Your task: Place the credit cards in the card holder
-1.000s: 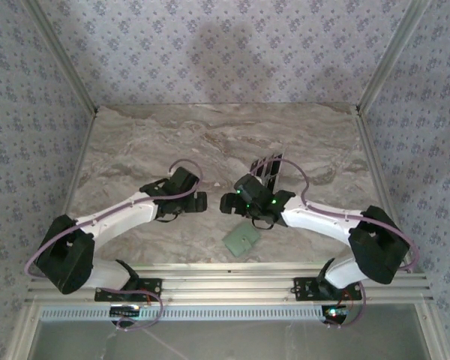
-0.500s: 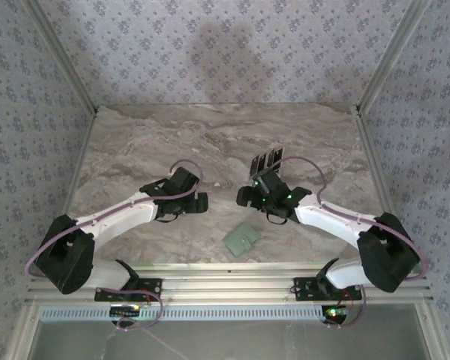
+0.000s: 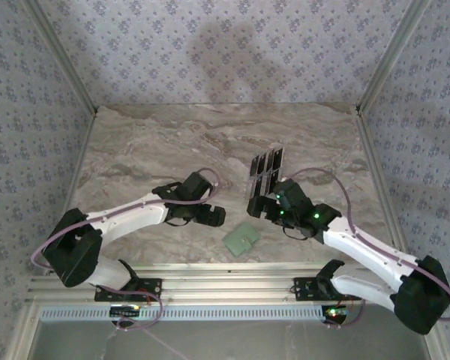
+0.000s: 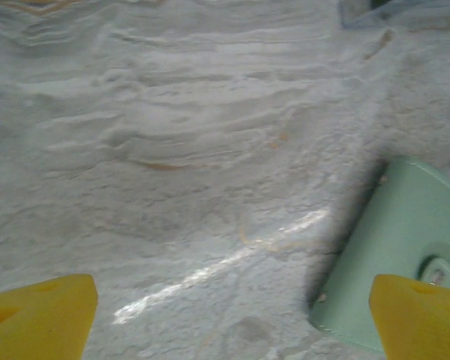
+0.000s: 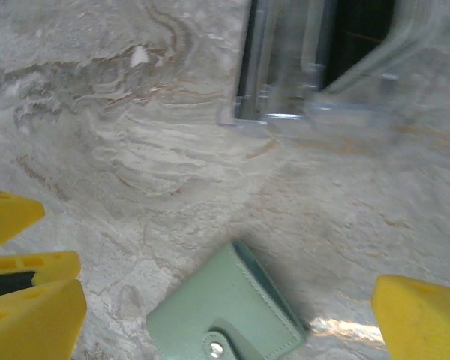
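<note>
**Setting.** A marbled grey-beige stone worktop point(image 3: 157, 142), walled in by blue-flowered wallpaper.

**Item one, the card holder point(image 3: 241, 238).** A small, flat, sage-green rectangular pouch with a snap tab. It lies near the front edge of the worktop, between the two arms. We record it in the same place as a second ago, untouched.

**Item two, the credit cards point(image 3: 265, 168).** Two short rows of thin, glossy, dark rectangles. They sit behind the pouch and apart from it, seemingly in a clear plastic stand point(image 5: 315, 112). A second ago the right arm hid most of them; now we see both whole rows.

**Item three, the left gripper point(image 3: 214, 216).** It has swung in toward the pouch and hangs just beside it on its left. Its yellow fingers point(image 4: 37, 315) are spread wide and hold nothing. In the left wrist view the pouch lies by the right-hand finger.

**Item four, the right gripper point(image 3: 256, 207).** It has drawn back off the cards and is now between the rows and the pouch. Its fingers point(image 5: 424, 319) are wide and empty.

**Assessment.** No card is in the pouch yet. We judge that both arms are converging on the holder, probably to open it first.
</note>
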Action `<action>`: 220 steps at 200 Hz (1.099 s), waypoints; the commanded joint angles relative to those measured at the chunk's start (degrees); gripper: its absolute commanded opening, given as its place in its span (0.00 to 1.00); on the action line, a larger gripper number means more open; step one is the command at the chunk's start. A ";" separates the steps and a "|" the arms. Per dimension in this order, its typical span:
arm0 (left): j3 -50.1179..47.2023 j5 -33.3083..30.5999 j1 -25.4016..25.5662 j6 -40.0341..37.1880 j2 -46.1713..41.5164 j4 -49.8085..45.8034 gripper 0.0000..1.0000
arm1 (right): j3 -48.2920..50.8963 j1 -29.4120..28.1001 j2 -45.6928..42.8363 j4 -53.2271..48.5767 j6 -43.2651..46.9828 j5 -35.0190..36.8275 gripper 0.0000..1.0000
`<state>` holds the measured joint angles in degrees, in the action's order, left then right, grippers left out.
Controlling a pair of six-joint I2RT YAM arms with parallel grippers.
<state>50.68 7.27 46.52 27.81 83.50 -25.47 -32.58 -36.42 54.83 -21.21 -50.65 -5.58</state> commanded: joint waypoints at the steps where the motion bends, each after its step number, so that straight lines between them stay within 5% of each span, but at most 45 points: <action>1: 2.47 7.33 0.58 -3.24 2.08 0.73 0.91 | 3.73 1.62 -2.73 0.74 -2.51 -5.67 0.92; 50: 3.90 10.22 3.13 -3.64 6.44 1.00 0.80 | 6.91 -1.81 -0.40 0.56 -5.47 -4.52 0.63; 93: 3.38 9.76 4.54 -3.21 8.08 1.87 0.77 | 7.02 -7.67 6.18 5.10 -7.22 -1.60 0.61; 164: 1.40 8.50 4.72 -2.52 7.65 3.67 0.75 | 4.61 -9.61 16.34 13.05 -6.80 -1.75 0.54; 220: -3.26 5.59 3.54 -0.46 3.46 5.77 0.77 | 3.06 -9.80 21.79 18.90 -6.94 -4.32 0.32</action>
<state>49.71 14.31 50.74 25.89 90.63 -20.75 -28.05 -45.54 73.03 -11.00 -57.34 -8.03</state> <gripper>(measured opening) 0.769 0.382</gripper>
